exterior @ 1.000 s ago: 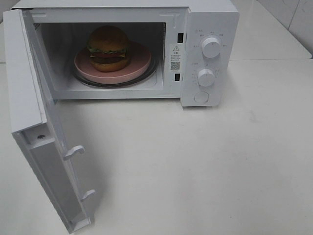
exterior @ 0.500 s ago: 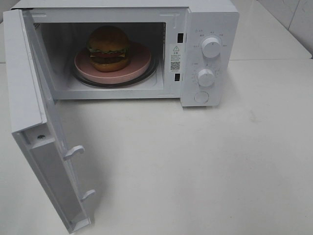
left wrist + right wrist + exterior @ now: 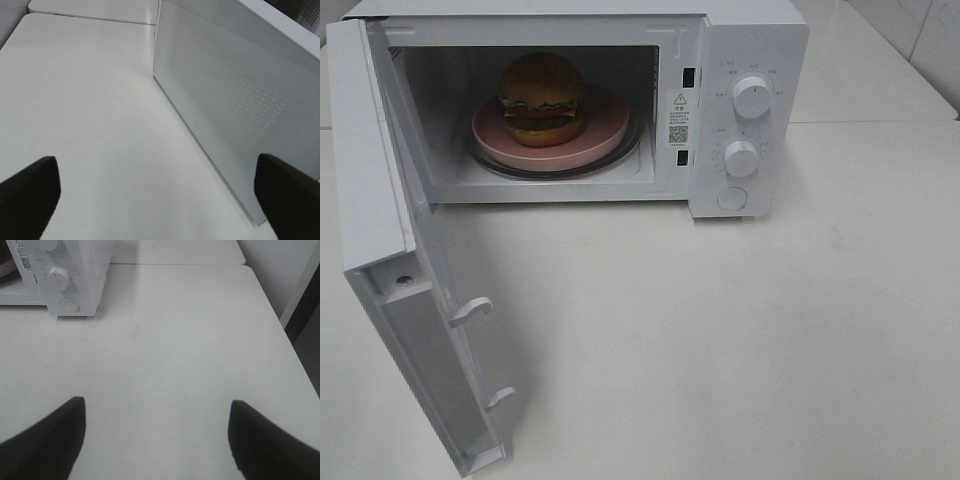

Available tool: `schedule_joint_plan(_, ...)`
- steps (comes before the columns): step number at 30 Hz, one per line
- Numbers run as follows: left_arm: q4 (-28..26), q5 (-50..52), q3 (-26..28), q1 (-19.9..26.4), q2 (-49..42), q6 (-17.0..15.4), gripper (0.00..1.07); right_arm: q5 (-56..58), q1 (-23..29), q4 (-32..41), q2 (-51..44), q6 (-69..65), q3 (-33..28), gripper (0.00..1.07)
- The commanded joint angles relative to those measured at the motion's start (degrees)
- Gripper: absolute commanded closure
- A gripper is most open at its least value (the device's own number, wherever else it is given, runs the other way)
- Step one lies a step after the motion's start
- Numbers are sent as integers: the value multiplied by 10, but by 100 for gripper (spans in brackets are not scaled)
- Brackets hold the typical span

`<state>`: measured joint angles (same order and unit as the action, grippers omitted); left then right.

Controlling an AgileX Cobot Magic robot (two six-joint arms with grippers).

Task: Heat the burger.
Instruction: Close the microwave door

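The burger (image 3: 542, 98), with a golden-brown bun, green lettuce and red filling, sits on a round pink plate (image 3: 605, 130) inside the white microwave (image 3: 750, 40). The microwave door (image 3: 390, 250) stands wide open, swung out to the left. Neither arm shows in the exterior high view. In the left wrist view my left gripper (image 3: 160, 200) is open over bare table, with the door's outer mesh panel (image 3: 235, 95) beside it. In the right wrist view my right gripper (image 3: 157, 437) is open and empty above the table, well short of the microwave's control panel (image 3: 60, 277).
Two round knobs (image 3: 751, 97) (image 3: 741, 158) and a round button (image 3: 731, 198) sit on the microwave's right panel. White table (image 3: 720, 340) stretches in front of the microwave. A table edge (image 3: 280, 320) runs along one side in the right wrist view.
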<state>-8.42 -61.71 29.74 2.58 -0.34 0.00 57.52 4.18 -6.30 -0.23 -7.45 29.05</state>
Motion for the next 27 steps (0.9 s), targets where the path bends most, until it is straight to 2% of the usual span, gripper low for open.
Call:
schedule_joint_plan(1, 0, 5, -1, -2, -7, 3, 9, -4, -1, 2, -15, 5, -3, 31)
schedule_joint_plan(18, -1, 5, -1, -2, -2, 3, 9, -4, -1, 2, -15, 5, -3, 31)
schedule_joint_plan(23, -25, 10, -1, -5, 11, 0, 9, -4, -1, 2, -15, 5, -3, 31)
schedule_joint_plan(25, -29, 17, 6, -5, 27, 19, 9, -4, -1, 2, -15, 5, -3, 31)
schedule_joint_plan(26, -29, 17, 6, -5, 27, 19, 9, -4, -1, 2, -15, 5, -3, 31)
schedule_joint_plan(27, -29, 32, 14, -5, 43, 46, 9, -4, -1, 2, -15, 5, -3, 31)
